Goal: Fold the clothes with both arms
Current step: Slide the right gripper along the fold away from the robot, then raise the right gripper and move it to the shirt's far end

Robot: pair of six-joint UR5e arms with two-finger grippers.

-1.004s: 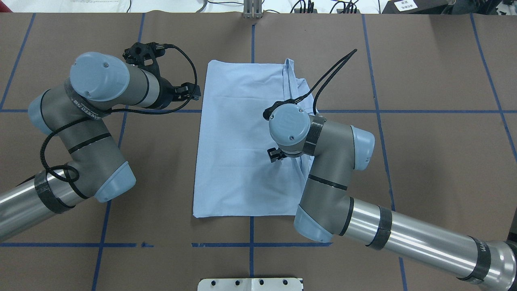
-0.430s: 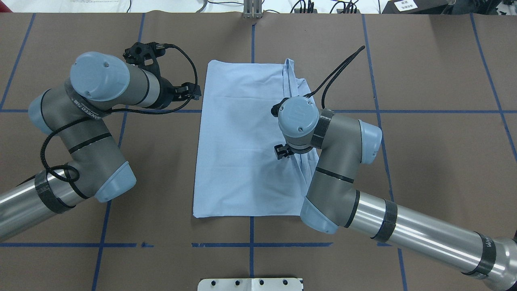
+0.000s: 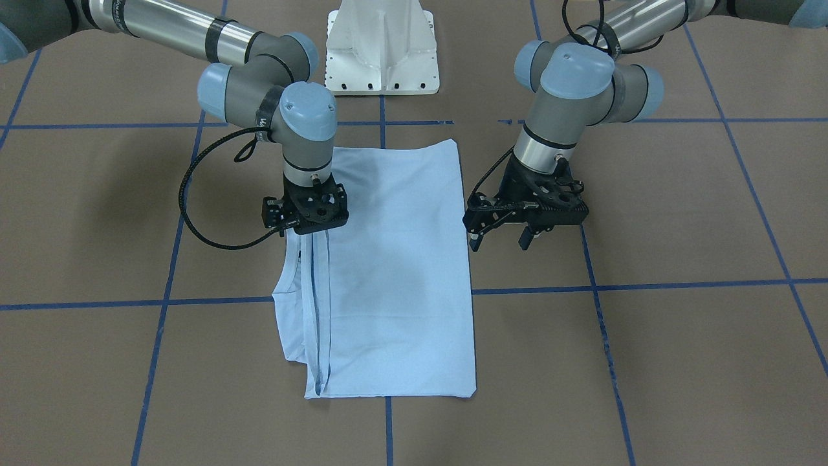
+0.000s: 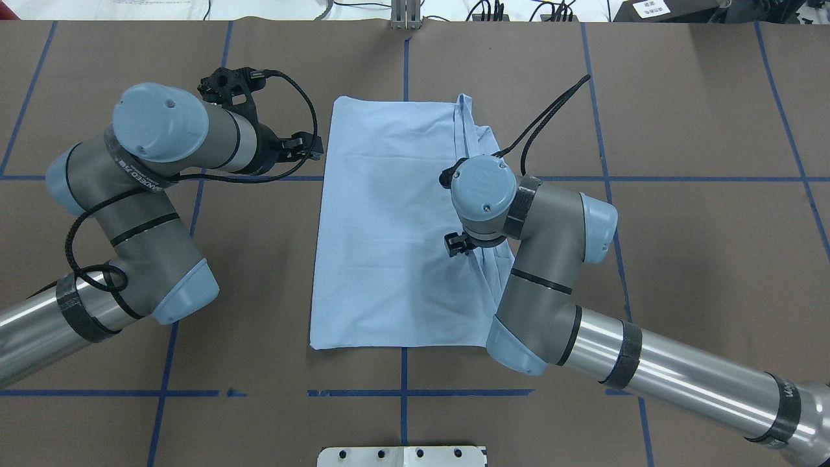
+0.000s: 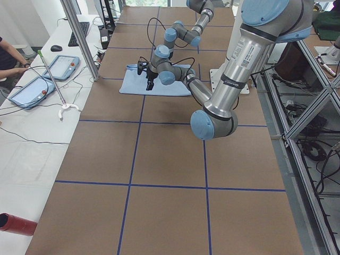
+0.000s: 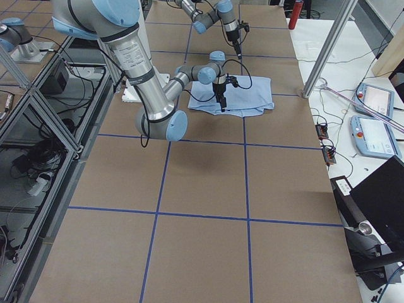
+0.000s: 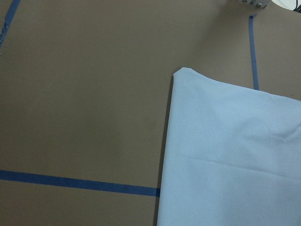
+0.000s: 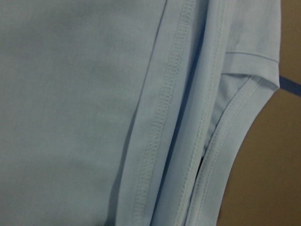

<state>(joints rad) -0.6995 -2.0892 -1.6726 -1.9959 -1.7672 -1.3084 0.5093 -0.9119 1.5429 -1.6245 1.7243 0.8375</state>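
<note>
Right wrist view, closest in: we see mostly cloth. The stitched hems of the T-shirt (image 8: 84, 108) run up the frame, a sleeve opening curls at the right, and brown worktop (image 8: 263, 179) shows beyond it. No fingers show here. We judge that the camera sits low over this edge because it is the loose, layered one that needs tidying.

Front-facing view, bottom of frame upward: the T-shirt lies flat at centre as a long rectangle, already folded lengthwise. Its left edge in the frame carries stacked hems and a bulging sleeve.
- The right hand (image 3: 306, 223) hangs directly over that edge, about midway up the garment. Its fingers are mostly hidden under the black body here, but it is spread, not pinching cloth.
- The left hand (image 3: 499, 243) hangs just beside the opposite, clean edge, over bare worktop. Its fingers are spread and hold nothing. We read this as keeping clear of the cloth while placed ready for a two-armed cross fold.

Surface: matte brown covering, flat, gridded with blue tape lines (image 3: 647, 283). The white pedestal base (image 3: 381, 58) sits at top centre.

Room, exterior left view: a white side bench (image 5: 32, 138) runs along the left of the frame with tablets (image 5: 62, 66) on it. A person's arm (image 5: 11, 70) is at the left edge, a red cylinder (image 5: 16, 223) at lower left, and a metal post (image 5: 79, 40) at upper left.
</note>
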